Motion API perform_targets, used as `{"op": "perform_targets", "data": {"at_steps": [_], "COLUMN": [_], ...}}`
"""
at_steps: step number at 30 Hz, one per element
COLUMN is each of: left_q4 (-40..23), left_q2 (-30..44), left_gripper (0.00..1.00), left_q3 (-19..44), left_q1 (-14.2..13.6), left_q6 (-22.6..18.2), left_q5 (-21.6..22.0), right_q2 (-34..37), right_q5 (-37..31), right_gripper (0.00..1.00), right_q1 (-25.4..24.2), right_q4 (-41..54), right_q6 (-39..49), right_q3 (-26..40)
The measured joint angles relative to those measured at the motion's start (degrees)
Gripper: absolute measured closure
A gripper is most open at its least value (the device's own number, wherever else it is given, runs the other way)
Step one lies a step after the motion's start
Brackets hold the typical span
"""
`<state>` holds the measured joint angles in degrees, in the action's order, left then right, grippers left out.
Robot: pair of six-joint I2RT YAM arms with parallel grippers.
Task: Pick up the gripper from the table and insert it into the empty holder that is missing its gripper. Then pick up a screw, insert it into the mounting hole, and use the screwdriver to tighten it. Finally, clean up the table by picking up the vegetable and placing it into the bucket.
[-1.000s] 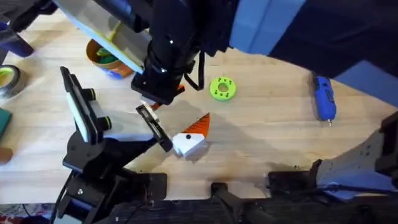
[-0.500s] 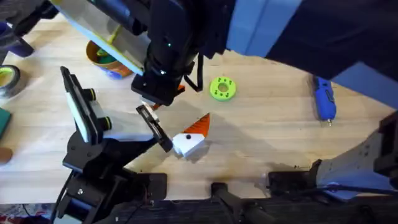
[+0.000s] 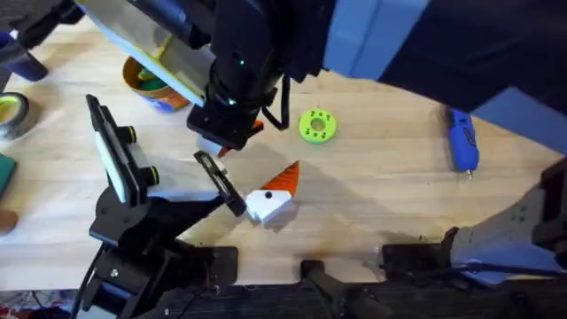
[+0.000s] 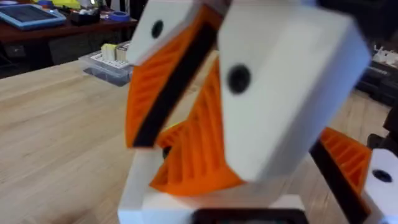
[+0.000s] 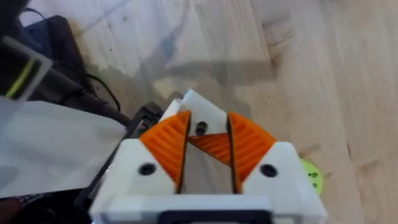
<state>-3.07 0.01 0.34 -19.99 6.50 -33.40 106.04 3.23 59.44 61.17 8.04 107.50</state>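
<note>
White plastic wedge gripper (image 3: 268, 200) with an orange triangular tip and a small black dot is mounted on my left gripper above my light wooden table (image 3: 381, 195), a little left of the middle, its orange tip pointing up and to the right

Going from the left edge: a yellow-green tape roll (image 3: 11, 113) sits at the far left. The small round orange bucket (image 3: 146, 86) with a blue label stands beside it, half hidden under a dark arm, and something green shows inside. Below that is a white paddle with yellow-green knobs (image 3: 120, 159). The black angular holder bracket (image 3: 220, 182) ends in a narrow slotted plate whose lower end sits just beside the wedge's white block.

My right gripper (image 3: 221, 142) hangs just above the slotted plate and up-left of the wedge, apart from it. Its white fingers (image 5: 165, 146) with orange ribbed pads are closed around the loose white-and-orange gripper finger, holding it at the empty holder. I cannot tell whether my left gripper (image 4: 186, 93) is wide or closed.

Further right lies a lime-green ring disc (image 3: 317, 125), and well apart near the right edge the slim blue pen-shaped screwdriver (image 3: 461, 140), bit pointing towards me
</note>
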Motion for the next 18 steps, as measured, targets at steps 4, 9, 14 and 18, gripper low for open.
{"op": "perform_targets", "data": {"at_steps": [4, 9, 14, 18], "left_q4": [0.0, 0.0, 0.0, 0.0], "left_q2": [0.0, 0.0, 0.0, 0.0], "left_gripper": [0.011, 0.011, 0.011, 0.011], "left_q3": [0.0, 0.0, 0.0, 0.0], "left_q1": [0.0, 0.0, 0.0, 0.0], "left_q6": [0.0, -0.1, -0.1, -0.1], "left_q5": [0.1, 0.0, 0.0, 0.0], "right_q2": [-0.3, -1.9, -5.6, -9.6], "right_q5": [-2.2, -2.1, -1.4, -1.4], "right_gripper": [0.168, 0.005, 0.005, 0.005], "right_q1": [-1.2, -1.6, -2.3, -5.0], "right_q4": [0.0, 0.6, 2.3, 4.3], "right_q6": [-0.1, -0.8, -1.2, -1.3], "right_q3": [0.0, 0.0, 0.0, 0.0]}}
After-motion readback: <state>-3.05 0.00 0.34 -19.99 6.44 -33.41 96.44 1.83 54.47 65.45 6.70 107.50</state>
